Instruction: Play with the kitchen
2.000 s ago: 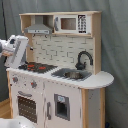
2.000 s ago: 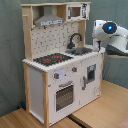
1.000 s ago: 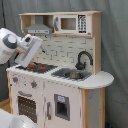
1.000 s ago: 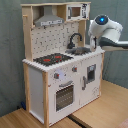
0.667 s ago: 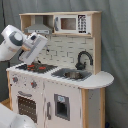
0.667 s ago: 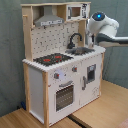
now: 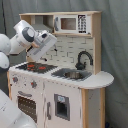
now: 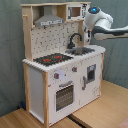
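We have our gripper (image 7: 44,44) raised in front of the kitchen (image 8: 65,75), which stands on the wooden floor against the grey curtain, and, unable to tell how its fingers stand, we judge it best to descend slowly, clear of the hood (image 7: 44,22).

Arm's base (image 7: 6,47) beyond both exterior views' edges

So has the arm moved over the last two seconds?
Yes. In the first exterior view the arm has swung rightward from the picture's left edge, toward the kitchen's hob.
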